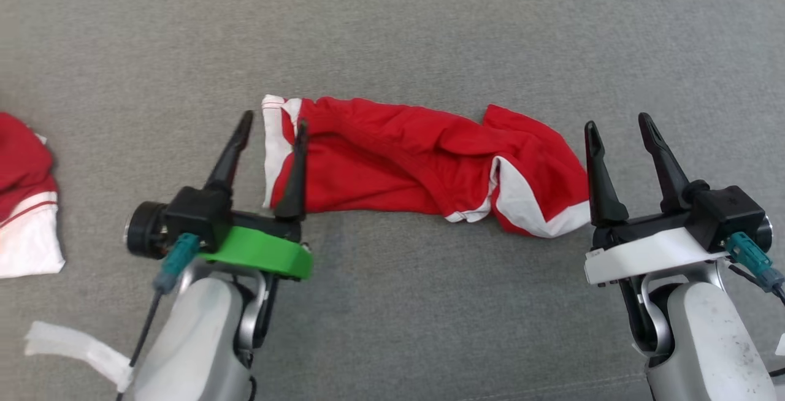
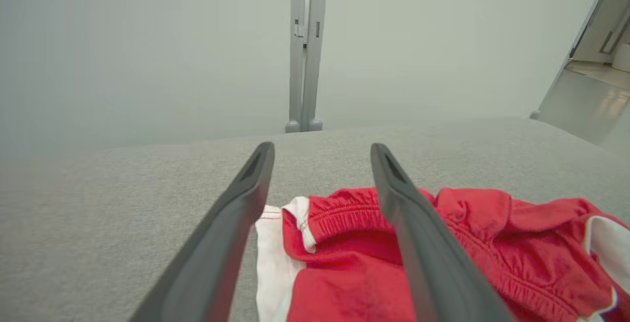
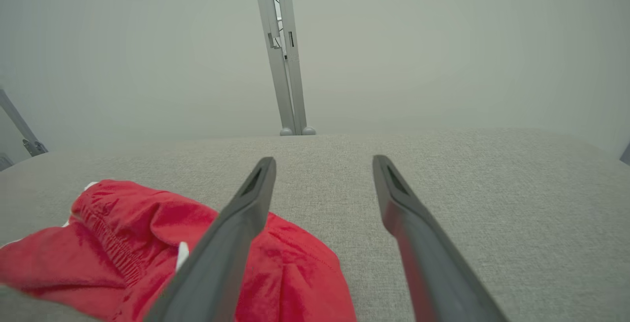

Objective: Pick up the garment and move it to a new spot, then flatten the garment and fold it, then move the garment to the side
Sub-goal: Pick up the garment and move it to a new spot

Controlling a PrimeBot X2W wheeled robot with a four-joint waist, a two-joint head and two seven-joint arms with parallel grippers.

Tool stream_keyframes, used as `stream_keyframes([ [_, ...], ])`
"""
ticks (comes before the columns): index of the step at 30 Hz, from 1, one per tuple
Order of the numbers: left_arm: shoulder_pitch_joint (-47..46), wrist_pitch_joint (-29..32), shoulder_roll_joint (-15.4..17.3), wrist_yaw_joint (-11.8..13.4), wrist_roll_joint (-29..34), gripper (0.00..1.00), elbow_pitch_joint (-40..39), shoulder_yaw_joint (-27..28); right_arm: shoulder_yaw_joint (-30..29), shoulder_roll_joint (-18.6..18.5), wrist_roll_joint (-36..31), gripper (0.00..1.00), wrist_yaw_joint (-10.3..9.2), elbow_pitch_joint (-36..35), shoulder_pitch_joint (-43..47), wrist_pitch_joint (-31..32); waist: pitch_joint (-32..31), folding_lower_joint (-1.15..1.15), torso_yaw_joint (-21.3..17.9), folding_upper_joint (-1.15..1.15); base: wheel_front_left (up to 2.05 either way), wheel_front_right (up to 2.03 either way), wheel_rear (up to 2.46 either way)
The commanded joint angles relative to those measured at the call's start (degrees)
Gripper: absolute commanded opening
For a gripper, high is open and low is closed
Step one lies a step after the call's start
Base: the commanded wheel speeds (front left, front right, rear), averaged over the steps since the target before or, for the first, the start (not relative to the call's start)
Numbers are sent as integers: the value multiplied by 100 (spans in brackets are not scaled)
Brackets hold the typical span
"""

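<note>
A second red-and-white garment (image 1: 24, 205), well left of the left pincer (image 1: 274, 119), is cut off at the frame edge; its kind is unclear. Two pincers, both spread wide, holding nothing. One pair of red shorts (image 1: 423, 162) lies on the grey cloth surface (image 1: 429, 33) between them: the white-trimmed end sits between the left pincer's fingers (image 1: 293, 174), the other end just beside the right pincer (image 1: 617, 121). One white strip (image 1: 73, 346) lies beside the left arm.
</note>
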Motion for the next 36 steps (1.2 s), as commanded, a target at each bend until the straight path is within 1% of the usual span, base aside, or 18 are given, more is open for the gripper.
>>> stream_keyframes([
  [1, 164, -20, 68, 78, -62, 100, -100, 173, -22, -17, -18, 100, -4, -44, 84, 33, -302, 0, 416, 0, 0, 0, 0],
  [6, 580, -20, 243, 260, -71, 100, -345, 807, -57, -24, -57, 100, -4, -144, 204, 142, -415, 0, 565, 0, 0, 0, 0],
  [9, 780, -21, 314, 248, -17, 100, -394, 1014, -53, -24, -58, 100, -4, -187, 281, 183, -502, 0, 593, 0, 0, 0, 0],
  [11, 904, -21, 339, 196, 17, 100, -414, 1095, -39, -27, -46, 100, -4, -194, 352, 208, -577, 0, 594, 0, 0, 0, 0],
  [18, 1286, -22, 313, 113, 160, 100, -352, 1107, -50, -24, -12, 100, -4, -229, 673, 301, -867, 0, 549, 0, 0, 0, 0],
  [26, 1600, -23, 306, 63, 176, 100, -248, 1102, -37, -16, 7, 100, -4, -311, 986, 389, -1139, 0, 473, 0, 0, 0, 0],
  [36, 1674, -23, 323, 92, 164, 100, -246, 1111, -32, -7, 27, 100, -4, -438, 1073, 495, -1186, 0, 422, 0, 0, 0, 0],
])
